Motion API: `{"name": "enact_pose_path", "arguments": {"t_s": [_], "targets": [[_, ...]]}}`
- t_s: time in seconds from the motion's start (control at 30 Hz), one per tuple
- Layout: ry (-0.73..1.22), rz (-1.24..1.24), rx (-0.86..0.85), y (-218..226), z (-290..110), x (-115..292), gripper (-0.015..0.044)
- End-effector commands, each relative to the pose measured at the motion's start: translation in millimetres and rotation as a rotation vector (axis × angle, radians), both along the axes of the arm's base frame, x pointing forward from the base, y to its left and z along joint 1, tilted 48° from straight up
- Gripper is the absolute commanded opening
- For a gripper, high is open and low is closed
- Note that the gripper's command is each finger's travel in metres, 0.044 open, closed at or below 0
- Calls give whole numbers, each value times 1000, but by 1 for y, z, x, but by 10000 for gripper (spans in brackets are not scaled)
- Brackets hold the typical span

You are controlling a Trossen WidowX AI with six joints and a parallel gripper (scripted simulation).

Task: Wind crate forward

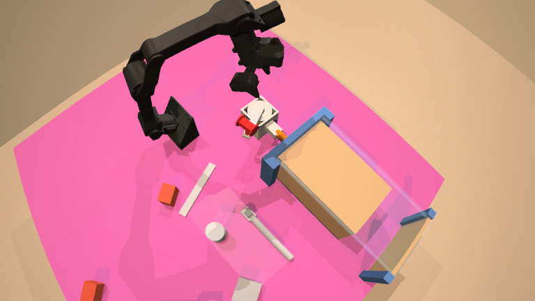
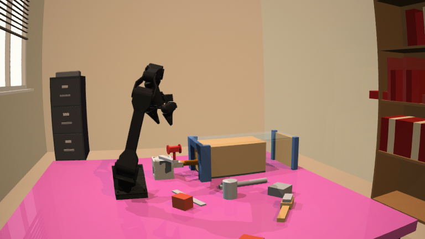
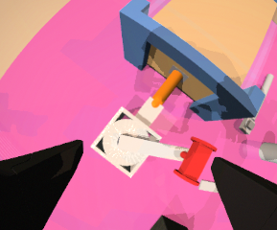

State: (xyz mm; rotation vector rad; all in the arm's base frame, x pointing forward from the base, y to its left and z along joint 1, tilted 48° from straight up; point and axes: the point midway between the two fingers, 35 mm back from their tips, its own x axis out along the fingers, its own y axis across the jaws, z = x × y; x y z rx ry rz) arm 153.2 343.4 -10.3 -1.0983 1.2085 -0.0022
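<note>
The white winch stands on the pink bench. Its handle is seated in the top, with the red knob sticking out to one side. A short orange rod runs from the winch to the tan crate. The crate sits flat, with its front at the blue steel frame. My gripper is open and empty, well above the winch and touching nothing.
Loose tools lie in front: a red block, a flat pale bar, a grey cylinder, a grey rod and a grey block. Blue rear posts close the cubby's back.
</note>
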Motion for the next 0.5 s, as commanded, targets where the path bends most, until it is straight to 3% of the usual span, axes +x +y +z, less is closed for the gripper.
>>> {"name": "enact_pose_path", "arguments": {"t_s": [0.0, 0.47], "targets": [[20, -35, -50, 13, -29, -28, 440], [22, -44, -58, 14, -34, -32, 440]]}}
